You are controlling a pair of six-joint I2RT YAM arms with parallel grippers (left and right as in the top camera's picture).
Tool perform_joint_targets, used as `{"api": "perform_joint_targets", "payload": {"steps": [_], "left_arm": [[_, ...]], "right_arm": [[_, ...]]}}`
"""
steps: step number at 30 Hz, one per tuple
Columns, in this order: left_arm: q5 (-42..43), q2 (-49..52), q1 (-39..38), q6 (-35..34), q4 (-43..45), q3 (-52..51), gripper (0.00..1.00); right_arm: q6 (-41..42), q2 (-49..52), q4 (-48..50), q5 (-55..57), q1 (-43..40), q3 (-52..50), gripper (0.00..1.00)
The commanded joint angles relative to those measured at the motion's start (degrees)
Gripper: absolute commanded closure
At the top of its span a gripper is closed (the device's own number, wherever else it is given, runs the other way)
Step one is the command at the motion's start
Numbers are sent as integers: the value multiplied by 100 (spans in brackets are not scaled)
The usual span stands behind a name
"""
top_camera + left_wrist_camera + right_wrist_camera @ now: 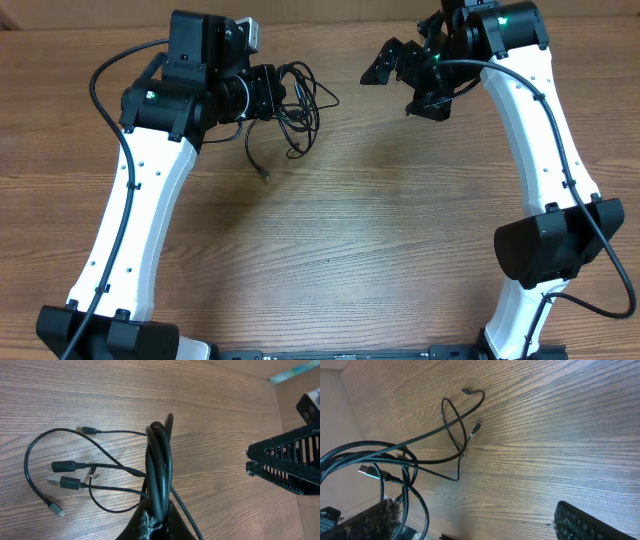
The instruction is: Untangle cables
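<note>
While left gripper [156,521] clamps cables [159,467], right gripper [402,82] gapes

We find the cables [300,100] bunched between the fingers of the left end effector [272,95]. Their loops hang just past its tip in the air, and one strand trails back from that end effector toward the arm bases. The right end effector [405,85] hangs to the right, apart from the bundle.

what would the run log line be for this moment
left gripper: jaws shut on cables | right gripper: jaws open, empty | cable ends: dangling above table | task: not yet untangled
</note>
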Motion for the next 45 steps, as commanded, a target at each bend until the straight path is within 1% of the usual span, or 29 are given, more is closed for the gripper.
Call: {"api": "perform_joint_targets", "payload": {"steps": [1, 21, 45], "left_arm": [[144, 46, -39, 11, 22, 44, 96], [83, 57, -37, 52, 46, 44, 96], [68, 308, -39, 50, 111, 44, 96]], "right_arm": [[42, -98, 4, 33, 11, 76, 2], [42, -98, 9, 33, 11, 76, 2], [44, -98, 31, 26, 11, 76, 1]]}}
